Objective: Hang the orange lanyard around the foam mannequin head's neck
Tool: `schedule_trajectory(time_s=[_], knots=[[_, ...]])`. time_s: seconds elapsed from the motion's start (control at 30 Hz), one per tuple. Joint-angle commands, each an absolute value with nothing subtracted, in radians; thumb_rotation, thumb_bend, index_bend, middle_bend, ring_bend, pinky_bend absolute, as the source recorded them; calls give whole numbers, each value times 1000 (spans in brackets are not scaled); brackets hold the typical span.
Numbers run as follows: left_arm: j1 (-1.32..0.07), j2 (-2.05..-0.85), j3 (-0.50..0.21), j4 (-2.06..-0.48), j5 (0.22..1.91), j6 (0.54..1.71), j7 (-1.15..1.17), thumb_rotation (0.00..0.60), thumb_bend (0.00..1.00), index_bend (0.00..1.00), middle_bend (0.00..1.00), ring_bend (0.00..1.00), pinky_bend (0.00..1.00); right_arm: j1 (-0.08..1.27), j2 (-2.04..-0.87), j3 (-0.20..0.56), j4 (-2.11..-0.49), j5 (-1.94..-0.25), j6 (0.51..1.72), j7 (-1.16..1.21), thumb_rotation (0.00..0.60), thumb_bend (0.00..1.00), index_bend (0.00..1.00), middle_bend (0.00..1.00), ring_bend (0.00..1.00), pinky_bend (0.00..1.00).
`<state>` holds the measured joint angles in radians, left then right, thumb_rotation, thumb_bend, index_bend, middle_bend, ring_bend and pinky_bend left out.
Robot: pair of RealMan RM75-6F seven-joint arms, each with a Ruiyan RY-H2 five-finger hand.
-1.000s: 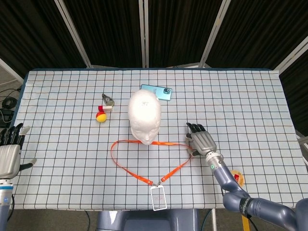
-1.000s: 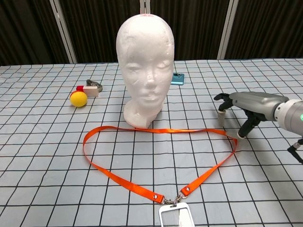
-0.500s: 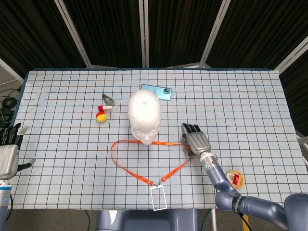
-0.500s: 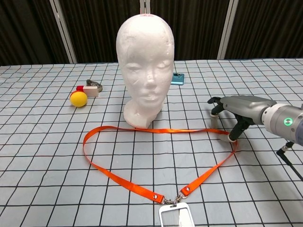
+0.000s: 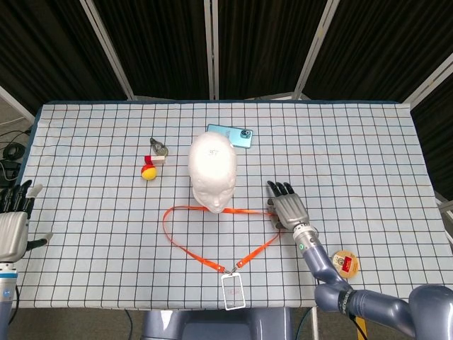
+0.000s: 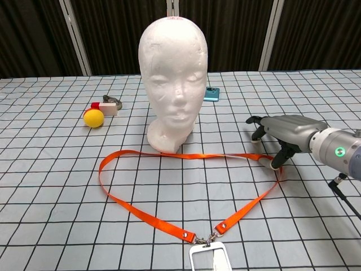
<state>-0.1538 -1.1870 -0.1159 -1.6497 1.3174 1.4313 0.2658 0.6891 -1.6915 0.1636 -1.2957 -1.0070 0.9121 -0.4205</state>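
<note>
The white foam mannequin head point(image 5: 212, 170) point(image 6: 172, 73) stands upright mid-table. In front of it the orange lanyard point(image 5: 192, 248) point(image 6: 214, 156) lies flat in a wide loop, its clip joined to a clear badge holder point(image 5: 232, 290) point(image 6: 207, 257) near the front edge. My right hand point(image 5: 287, 206) point(image 6: 282, 132) hovers palm down over the loop's right bend, fingers apart, with one fingertip down at the strap; it grips nothing that I can see. My left hand point(image 5: 13, 227) is held off the table's left edge, fingers spread and empty, and only the head view shows it.
Left of the head are a yellow ball point(image 5: 148, 173) point(image 6: 93, 117), a small red and white block point(image 6: 105, 107) and a metal clip point(image 5: 158, 147). A teal phone point(image 5: 230, 136) point(image 6: 211, 94) lies behind the head. A round disc point(image 5: 345, 262) sits front right.
My right hand has slid left and settled over the lanyard's right bend. The left hand has stayed put. The lanyard and head have not moved.
</note>
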Motion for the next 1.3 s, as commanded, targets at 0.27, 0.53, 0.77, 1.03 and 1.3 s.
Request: schedule_trajectory(time_s=[0.27, 0.53, 0.77, 1.03, 1.3], knots=[[-288, -1227, -170, -1611, 1333, 1274, 187, 600, 285, 348, 0, 0, 0, 678, -1645, 152, -1364, -1043, 900, -364, 600, 511, 706, 6, 0, 0], [-467, -1353, -230, -1535, 1271, 1083, 208, 600, 336, 425, 0, 0, 0, 685, -1635, 166, -1402, -1021, 899, -363, 600, 516, 709, 20, 0, 0], [-563, -1492, -235, -1421, 1208, 985, 232, 600, 337, 446, 0, 0, 0, 694, -1625, 169, -1418, -1012, 890, -360, 600, 517, 710, 21, 0, 0], [-636, -1611, -225, -1295, 1219, 938, 206, 600, 339, 464, 0, 0, 0, 705, -1608, 176, -1418, -997, 869, -343, 600, 516, 715, 22, 0, 0], [-693, -1688, -204, -1204, 1236, 879, 181, 600, 378, 476, 0, 0, 0, 711, -1594, 179, -1410, -993, 853, -314, 600, 517, 716, 22, 0, 0]])
